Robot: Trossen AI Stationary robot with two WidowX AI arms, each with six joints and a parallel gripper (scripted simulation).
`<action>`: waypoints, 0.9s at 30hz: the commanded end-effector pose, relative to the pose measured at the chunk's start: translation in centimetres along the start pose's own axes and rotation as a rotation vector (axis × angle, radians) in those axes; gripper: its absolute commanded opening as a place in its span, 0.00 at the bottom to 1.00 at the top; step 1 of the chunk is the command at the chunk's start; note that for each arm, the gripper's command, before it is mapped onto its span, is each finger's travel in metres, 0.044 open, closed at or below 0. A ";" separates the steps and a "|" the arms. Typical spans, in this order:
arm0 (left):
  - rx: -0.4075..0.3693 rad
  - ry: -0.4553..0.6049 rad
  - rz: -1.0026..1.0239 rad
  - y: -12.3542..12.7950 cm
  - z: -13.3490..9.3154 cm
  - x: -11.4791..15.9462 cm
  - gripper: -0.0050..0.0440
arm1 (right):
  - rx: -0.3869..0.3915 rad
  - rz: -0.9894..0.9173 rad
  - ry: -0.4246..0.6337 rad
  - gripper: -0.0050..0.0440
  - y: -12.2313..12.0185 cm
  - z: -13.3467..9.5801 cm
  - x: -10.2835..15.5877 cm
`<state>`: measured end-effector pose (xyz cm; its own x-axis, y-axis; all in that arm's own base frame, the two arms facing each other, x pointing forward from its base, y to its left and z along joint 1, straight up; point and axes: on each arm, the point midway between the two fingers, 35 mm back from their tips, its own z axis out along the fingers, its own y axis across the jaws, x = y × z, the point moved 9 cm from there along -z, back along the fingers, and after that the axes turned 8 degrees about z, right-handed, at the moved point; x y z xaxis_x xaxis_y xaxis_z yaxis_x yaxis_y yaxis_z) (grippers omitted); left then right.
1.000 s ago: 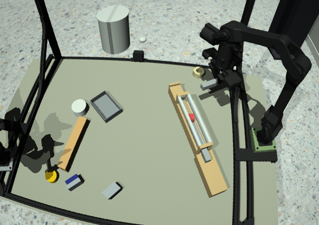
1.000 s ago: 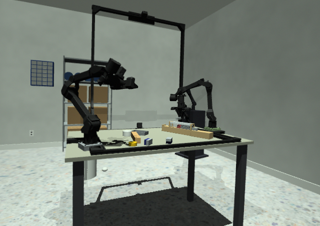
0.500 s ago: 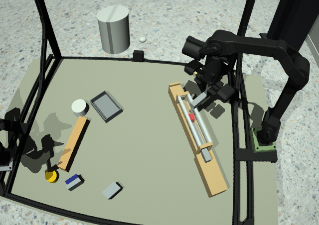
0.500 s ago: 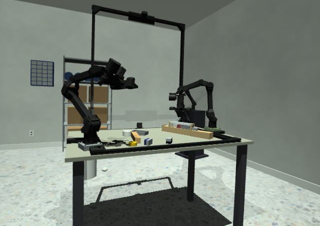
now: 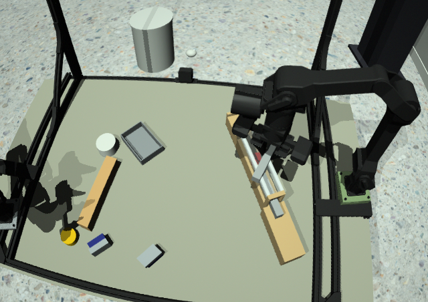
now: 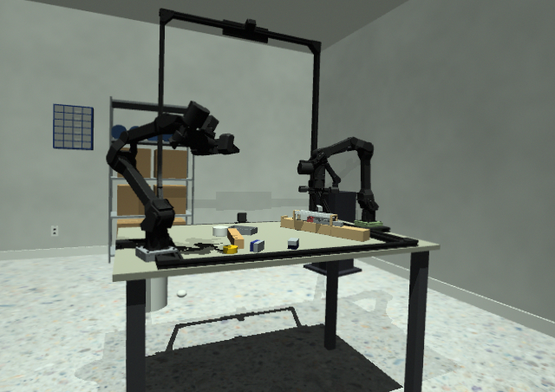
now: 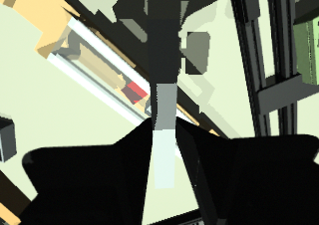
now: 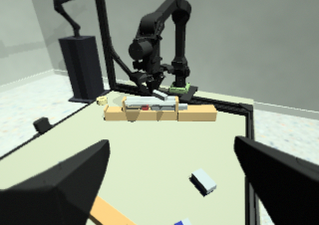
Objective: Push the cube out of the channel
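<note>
The left arm's jaws (image 5: 275, 147) (image 6: 318, 205) are closed to a narrow gap on a grey bar (image 5: 264, 163) (image 7: 165, 106) (image 8: 160, 95), which slants across above the channel (image 5: 243, 155) (image 6: 313, 226) (image 8: 150, 115) on the right of the bench (image 5: 193, 188) (image 8: 150, 155). The red cube (image 5: 258, 156) (image 6: 310, 218) (image 7: 136, 92) (image 8: 145, 108) sits inside the channel between the two pale rails, partly hidden from above. A grey block (image 5: 276, 207) pokes out of the channel's near end onto the wooden piece there. The right arm's jaws (image 6: 237, 149) stand wide open with nothing between them, high over the left side. Below lie a wooden beam (image 5: 98, 192) (image 6: 235, 238) (image 8: 112, 212) and, near its close end, a yellow disc (image 5: 68, 236) (image 6: 230, 249). A shallow grey tray (image 5: 141, 142) (image 6: 244, 229) and a white cylinder (image 5: 106, 143) (image 6: 219, 231) lie beyond, at the far left.
</note>
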<state>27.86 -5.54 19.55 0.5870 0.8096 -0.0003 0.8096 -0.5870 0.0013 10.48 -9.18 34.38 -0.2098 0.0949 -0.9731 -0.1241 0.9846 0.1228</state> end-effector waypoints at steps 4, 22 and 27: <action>-0.011 0.000 -0.129 -2.1 -0.2 3.3 0.18 | 0.004 -0.005 0.001 0.92 0.0 0.0 0.0; -0.004 0.002 -0.507 -10.1 -0.1 10.9 0.18 | 0.004 -0.005 0.001 0.92 0.0 0.0 0.0; -0.002 0.001 -0.625 -13.2 0.0 12.6 0.18 | 0.004 -0.005 0.001 0.92 0.0 0.0 0.0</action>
<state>25.65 10.51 19.46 0.0711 0.9975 -0.0028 0.9975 -0.0711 -0.0019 10.47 -9.15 34.40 -0.2093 0.0937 -0.9734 -0.1246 0.9847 0.1216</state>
